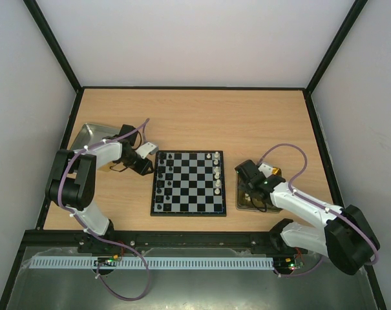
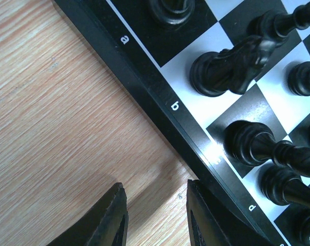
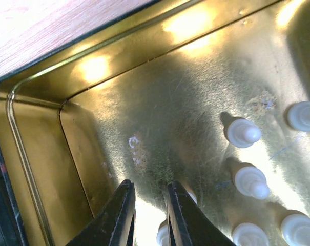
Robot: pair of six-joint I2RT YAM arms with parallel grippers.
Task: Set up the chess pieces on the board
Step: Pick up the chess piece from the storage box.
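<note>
The left gripper (image 2: 155,188) hung empty, jaws apart, just beside the board (image 2: 144,77) where black pieces (image 2: 226,69) stood, while the right gripper (image 3: 149,185) sat low in the gold tray (image 3: 93,66) among white pieces (image 3: 243,132), fingers nearly together, likely to fetch one, though I couldn't tell if it held any.
</note>
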